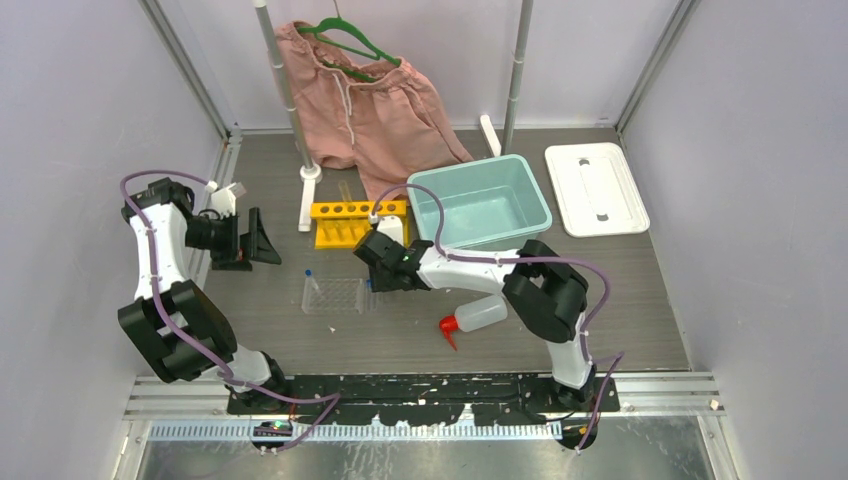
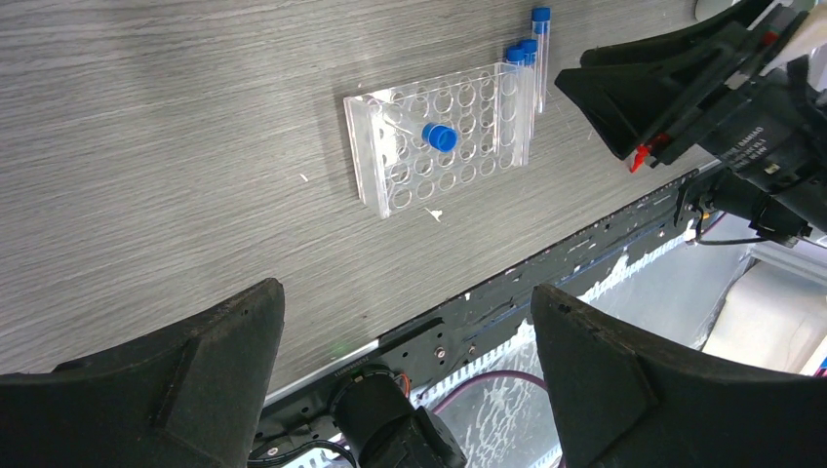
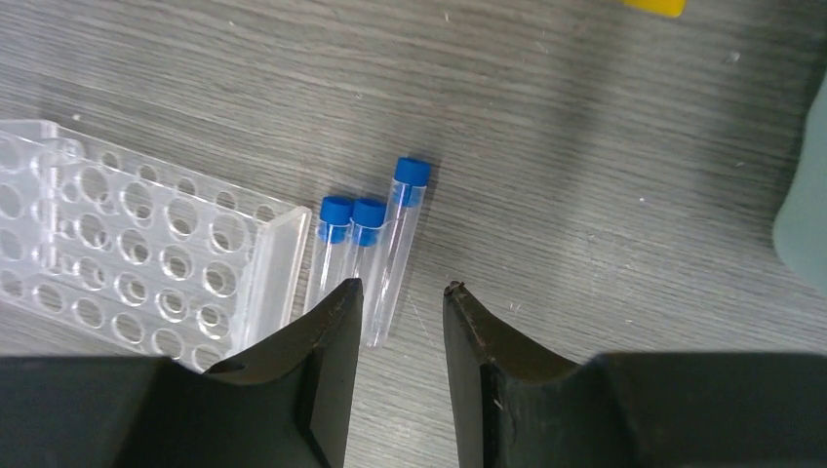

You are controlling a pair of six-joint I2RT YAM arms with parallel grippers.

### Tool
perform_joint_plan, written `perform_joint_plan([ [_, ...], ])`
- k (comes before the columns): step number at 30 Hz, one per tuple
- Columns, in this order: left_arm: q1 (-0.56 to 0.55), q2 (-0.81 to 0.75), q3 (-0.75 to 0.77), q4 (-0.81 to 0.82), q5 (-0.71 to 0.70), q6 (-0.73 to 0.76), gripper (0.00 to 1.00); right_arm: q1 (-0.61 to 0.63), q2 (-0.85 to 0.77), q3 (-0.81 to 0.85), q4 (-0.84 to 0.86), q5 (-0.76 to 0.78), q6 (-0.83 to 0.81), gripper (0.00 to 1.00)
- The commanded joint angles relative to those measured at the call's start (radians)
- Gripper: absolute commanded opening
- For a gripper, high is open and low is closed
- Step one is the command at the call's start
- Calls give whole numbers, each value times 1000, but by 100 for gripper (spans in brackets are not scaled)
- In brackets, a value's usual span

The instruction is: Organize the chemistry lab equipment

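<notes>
Three blue-capped vials lie side by side on the table against the end of the clear rack point(image 3: 278, 268): two short ones point(image 3: 332, 249) point(image 3: 363, 244) and a longer one point(image 3: 398, 229). My right gripper point(image 3: 402, 290) hovers just over their bottom ends, open, with nothing held between its fingers. The longer vial's tip lies under the gap, close to the left finger point(image 3: 332, 331). One more vial point(image 2: 439, 136) stands in the clear rack point(image 2: 366, 146). My left gripper point(image 2: 410, 341) is wide open and empty, raised at the table's left side point(image 1: 255, 240).
A yellow rack point(image 1: 345, 222) stands behind the clear rack, next to a teal bin point(image 1: 530, 195). A white lid point(image 1: 597, 188) lies at the back right. The white squeeze bottle point(image 1: 480, 312) lies on its side under my right arm. Pink shorts point(image 1: 365, 100) hang at the back.
</notes>
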Motion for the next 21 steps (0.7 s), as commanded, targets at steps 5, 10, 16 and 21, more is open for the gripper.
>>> perform_joint_plan([
  [5, 8, -25, 42, -16, 31, -3, 97, -18, 41, 23, 19, -24, 30, 41],
  [10, 8, -20, 42, -17, 34, -7, 98, -24, 76, 41, 23, -28, 11, 41],
  [16, 8, -21, 48, -24, 28, -1, 98, -33, 104, 74, 11, -18, -2, 37],
  [21, 8, -21, 56, -31, 38, -1, 98, -34, 106, 82, -27, 27, -4, 29],
])
